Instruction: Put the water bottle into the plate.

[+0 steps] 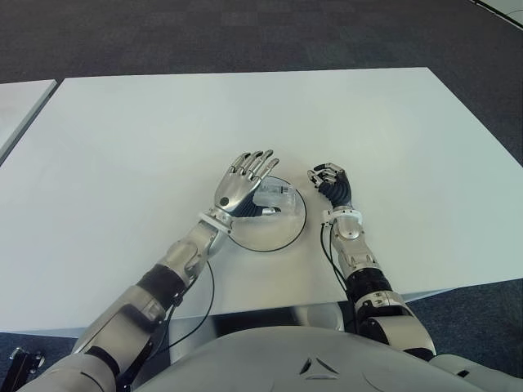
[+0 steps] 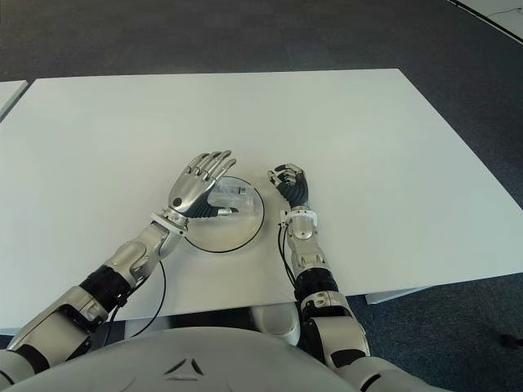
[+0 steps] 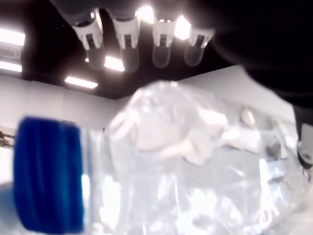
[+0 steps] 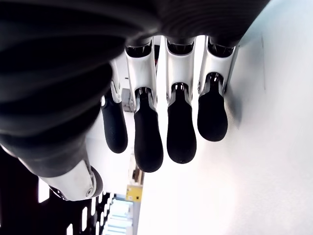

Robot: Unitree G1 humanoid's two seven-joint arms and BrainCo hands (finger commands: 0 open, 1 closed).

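Your left robot hand hovers fingers spread over the crinkled clear water bottle lying on the round plate; right robot hand curled empty beside it.

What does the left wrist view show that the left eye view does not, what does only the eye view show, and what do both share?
Only the left wrist view shows the water bottle's blue cap and crumpled clear body from close by. Only the left eye view shows the round plate on the white table, the bottle lying in that plate, and the right hand, fingers curled and holding nothing, beside the plate on its right. Both show the water bottle and the left hand, its fingers extended over the bottle rather than closed on it.
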